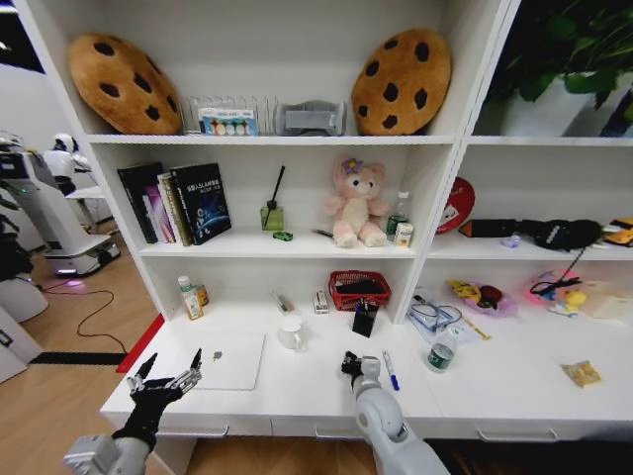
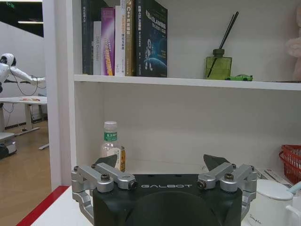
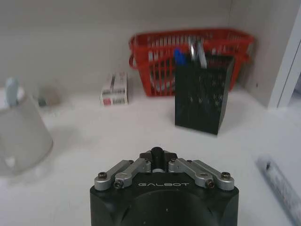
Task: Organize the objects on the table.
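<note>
The white table (image 1: 316,391) carries a closed silver laptop (image 1: 232,359) at front left. My left gripper (image 1: 170,373) hovers open just left of the laptop, near the front edge, its dark fingertips (image 2: 107,160) spread wide with nothing between them. My right gripper (image 1: 350,363) is shut over the table's middle, its tips (image 3: 156,154) pressed together in front of a black mesh pen holder (image 3: 201,96) with pens in it. A blue pen (image 1: 391,370) lies right of that gripper, and a dark-lidded jar (image 1: 440,356) beyond it. A green toy car (image 1: 283,236) sits on the shelf above.
A white mug (image 1: 291,333) stands between laptop and pen holder. A red basket (image 1: 359,289), a small box (image 3: 114,88) and a bottle (image 1: 188,297) line the back wall. Books (image 2: 141,40) and a reed diffuser (image 2: 218,63) stand on the shelf overhead. More clutter lies at right.
</note>
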`<state>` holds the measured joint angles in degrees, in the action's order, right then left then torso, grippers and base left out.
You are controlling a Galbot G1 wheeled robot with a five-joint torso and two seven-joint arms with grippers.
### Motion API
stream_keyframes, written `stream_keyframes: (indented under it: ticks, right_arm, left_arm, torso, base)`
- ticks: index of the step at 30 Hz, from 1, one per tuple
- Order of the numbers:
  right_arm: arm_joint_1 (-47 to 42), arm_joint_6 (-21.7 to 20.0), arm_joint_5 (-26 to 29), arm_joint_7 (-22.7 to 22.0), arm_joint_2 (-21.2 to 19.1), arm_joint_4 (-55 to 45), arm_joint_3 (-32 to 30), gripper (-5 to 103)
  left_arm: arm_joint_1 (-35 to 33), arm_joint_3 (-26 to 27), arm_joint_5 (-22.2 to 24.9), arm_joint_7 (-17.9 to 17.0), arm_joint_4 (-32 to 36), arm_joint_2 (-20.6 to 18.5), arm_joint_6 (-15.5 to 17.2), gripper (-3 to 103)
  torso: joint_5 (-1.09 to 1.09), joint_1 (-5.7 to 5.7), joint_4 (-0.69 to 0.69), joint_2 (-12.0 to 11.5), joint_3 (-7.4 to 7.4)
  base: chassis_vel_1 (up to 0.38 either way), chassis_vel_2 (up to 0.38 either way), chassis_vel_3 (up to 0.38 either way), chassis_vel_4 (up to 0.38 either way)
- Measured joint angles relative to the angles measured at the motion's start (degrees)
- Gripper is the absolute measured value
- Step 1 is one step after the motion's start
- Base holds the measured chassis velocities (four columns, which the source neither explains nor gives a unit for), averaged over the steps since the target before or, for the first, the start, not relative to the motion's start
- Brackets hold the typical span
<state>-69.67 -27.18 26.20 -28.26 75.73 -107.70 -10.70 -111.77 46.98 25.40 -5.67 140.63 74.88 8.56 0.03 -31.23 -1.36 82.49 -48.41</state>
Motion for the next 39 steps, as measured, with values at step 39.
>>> stream_keyframes:
  ticks: [39]
  right_arm:
    - [25.81,31.53,-21.64,16.87,1.09,35.09,-5.72,12]
  left_arm:
    - [0.0,0.0,0.0,0.01,0.0,0.0,0.0,100]
  torso:
    - [-0.03,0.0,0.01,0.01,0.03]
  base:
    - [0.0,0.0,0.0,0.0]
